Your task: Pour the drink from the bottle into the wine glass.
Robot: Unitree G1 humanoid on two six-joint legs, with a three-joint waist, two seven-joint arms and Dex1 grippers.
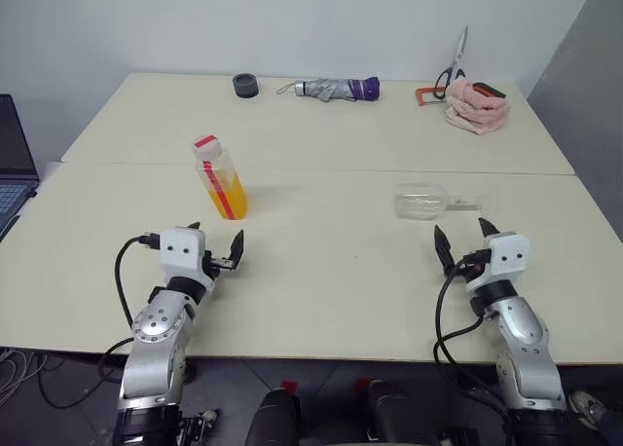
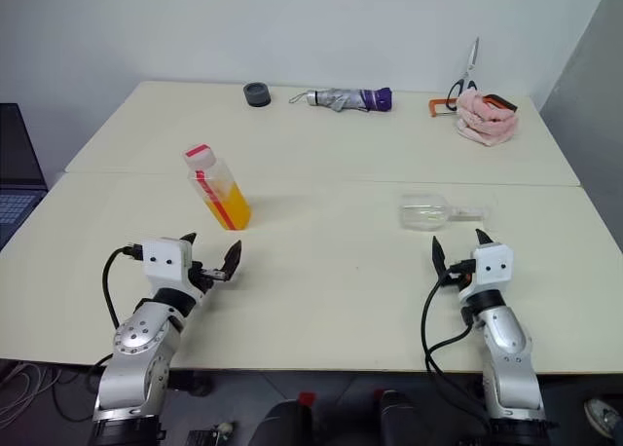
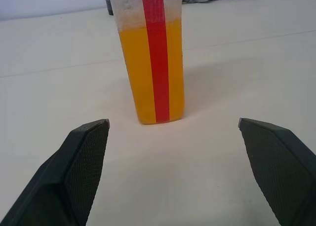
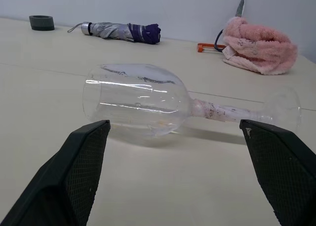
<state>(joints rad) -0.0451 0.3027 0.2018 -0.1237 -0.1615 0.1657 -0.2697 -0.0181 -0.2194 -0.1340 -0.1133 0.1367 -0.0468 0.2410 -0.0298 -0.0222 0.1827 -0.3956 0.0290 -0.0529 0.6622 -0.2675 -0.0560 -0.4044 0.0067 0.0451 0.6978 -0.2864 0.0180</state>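
Currently both hands are seen low over the near part of the pale table [image 1: 321, 271], well apart from each other. The left hand [image 1: 216, 247] is spread wide with nothing held; the bottle [image 1: 221, 179] stands upright on the table just beyond it, untouched, with its cap [image 1: 205, 142] on. The drink [image 3: 150, 73] is seen filling roughly the lower half of the bottle, and a red label strip [image 3: 158, 58] runs down the facing side. In the left wrist view the bottle's top is cut off by the frame edge, so the cap cannot be checked there. The right hand [image 1: 461, 236] is likewise spread wide and empty. The wine glass [image 4: 143, 98] lies on its side just beyond it, bowl toward the robot's left and foot [image 4: 285, 107] toward its right. Being clear, the glass is hard to make out from the head views, its stem and foot nearly lost against the table. No liquid can be made out in the bowl. Along the far side of the table are noted a dark ring-shaped object [image 1: 245, 85], a folded umbrella [image 1: 336, 89], scissors [image 1: 455, 64] and a pink cloth [image 1: 476, 106]. A laptop [image 1: 14, 168] is cut off at the robot's left.
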